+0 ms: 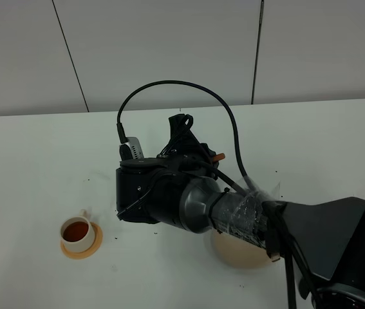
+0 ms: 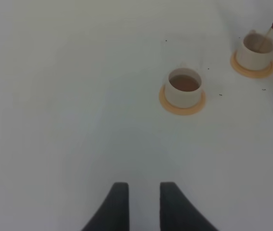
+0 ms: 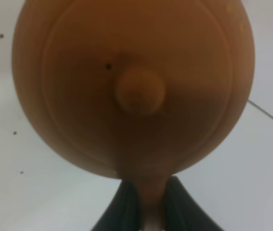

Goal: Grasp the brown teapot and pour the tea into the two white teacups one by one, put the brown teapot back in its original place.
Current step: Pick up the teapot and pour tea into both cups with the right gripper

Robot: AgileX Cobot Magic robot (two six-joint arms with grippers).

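Over the second cup [image 2: 255, 48], the teapot [image 3: 134, 86] is held by its handle in the pinching right claw [image 3: 145, 204], tipped so tea is poured, while the left claw [image 2: 139, 204] is kept spread above the counter [image 2: 69, 96].

The teapot [image 3: 134, 86] looks like reddish-brown clay, matt and smooth, with a faint sheen on its lid knob [image 3: 140, 90]. The cups [image 2: 184, 87] appear glazed cream ceramic, slightly glossy, on flat matt orange coasters [image 2: 182, 106], and the beige mat [image 1: 237, 252] is dull and smooth. The table [image 1: 34, 167] is a plain white matt surface with tiny dark specks, and the right arm [image 1: 169, 196] has black plastic housings, a smooth grey metal-looking collar and a crinkled clear wrap.
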